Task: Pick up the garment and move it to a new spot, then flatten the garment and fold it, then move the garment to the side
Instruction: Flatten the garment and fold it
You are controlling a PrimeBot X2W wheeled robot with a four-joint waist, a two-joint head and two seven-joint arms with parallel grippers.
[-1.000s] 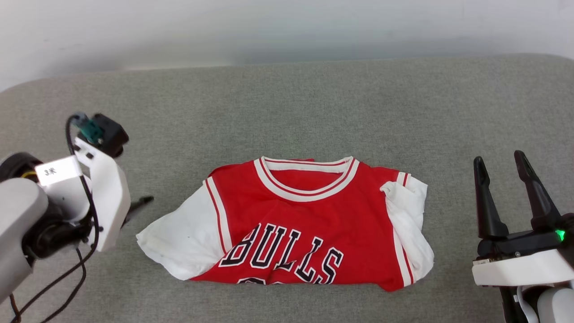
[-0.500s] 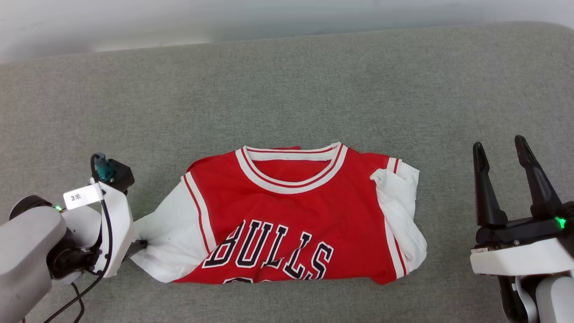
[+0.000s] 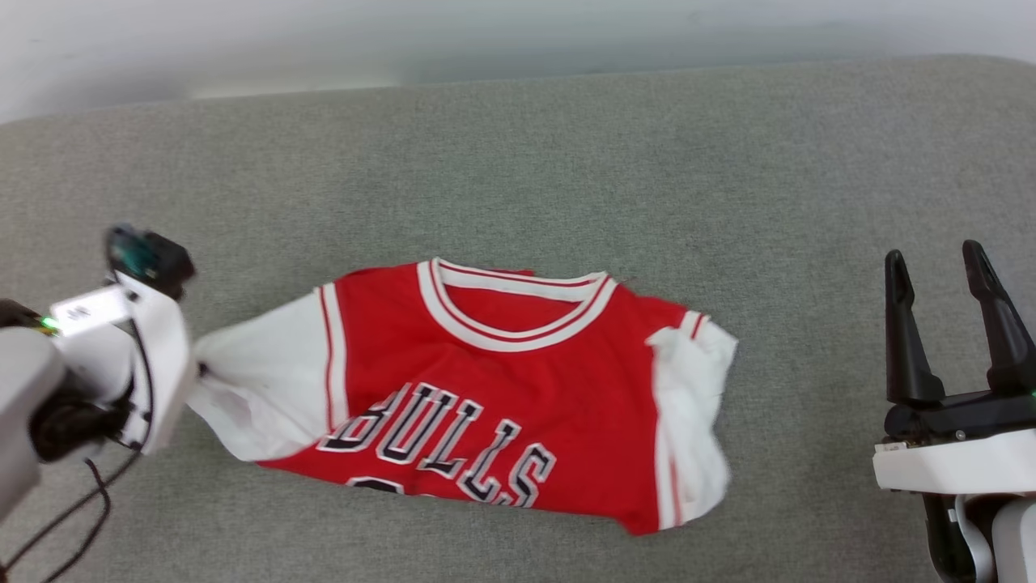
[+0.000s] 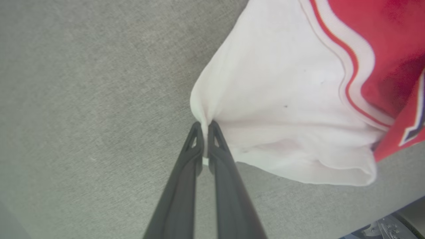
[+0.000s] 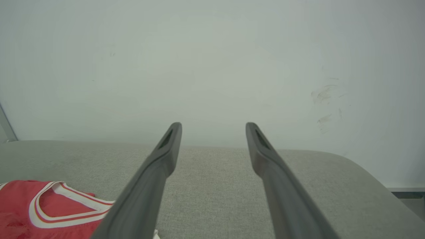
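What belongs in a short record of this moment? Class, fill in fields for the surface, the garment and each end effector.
surface: grey fabric, padded
garment: red jersey, lettering up, collar toward the wall
left end effector: shut on the edge of the garment's white sleeve
right end effector: open, holding nothing, apart from the garment

grey fabric surface (image 3: 518,162), pale wall (image 5: 212,59) behind
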